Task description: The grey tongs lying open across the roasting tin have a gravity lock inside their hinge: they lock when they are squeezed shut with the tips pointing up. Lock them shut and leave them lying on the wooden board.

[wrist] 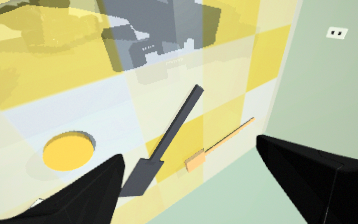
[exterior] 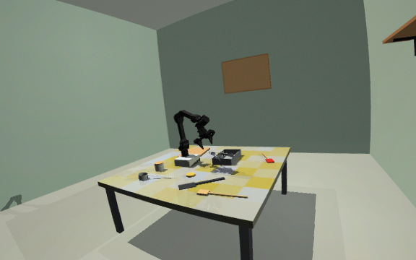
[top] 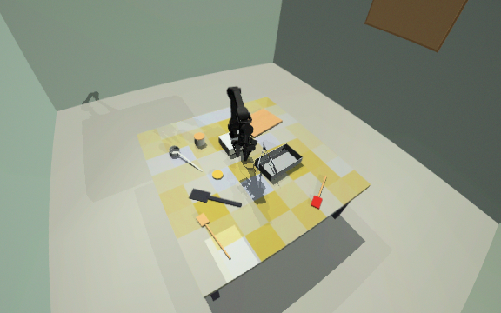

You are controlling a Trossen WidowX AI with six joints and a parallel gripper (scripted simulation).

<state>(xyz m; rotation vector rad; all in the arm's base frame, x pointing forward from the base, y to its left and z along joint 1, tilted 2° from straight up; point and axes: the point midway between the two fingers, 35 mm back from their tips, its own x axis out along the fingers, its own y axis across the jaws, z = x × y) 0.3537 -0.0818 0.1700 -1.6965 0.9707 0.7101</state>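
Observation:
The grey tongs (top: pixel 270 161) (exterior: pixel 220 154) lie open across the dark roasting tin (top: pixel 286 170) (exterior: pixel 227 161) near the middle of the table. The wooden board (top: pixel 266 121) (exterior: pixel 197 150) lies flat behind the tin, beside the arm's base. My gripper (top: pixel 246 155) (exterior: pixel 205 139) (wrist: pixel 190 150) is open and empty. It hangs well above the table, left of the tin, fingers pointing down and forward. The tongs, the tin and the board do not show in the wrist view.
A black spatula (top: pixel 214 197) (exterior: pixel 201 183) (wrist: pixel 172 135), a yellow disc (top: pixel 217 174) (exterior: pixel 191 175) (wrist: pixel 67 150) and a wooden spatula (top: pixel 214 235) (exterior: pixel 222 194) (wrist: pixel 224 140) lie in front. A red spatula (top: pixel 317 200) lies right, a tan cup (top: pixel 199 140) and a strainer (top: pixel 176 152) left.

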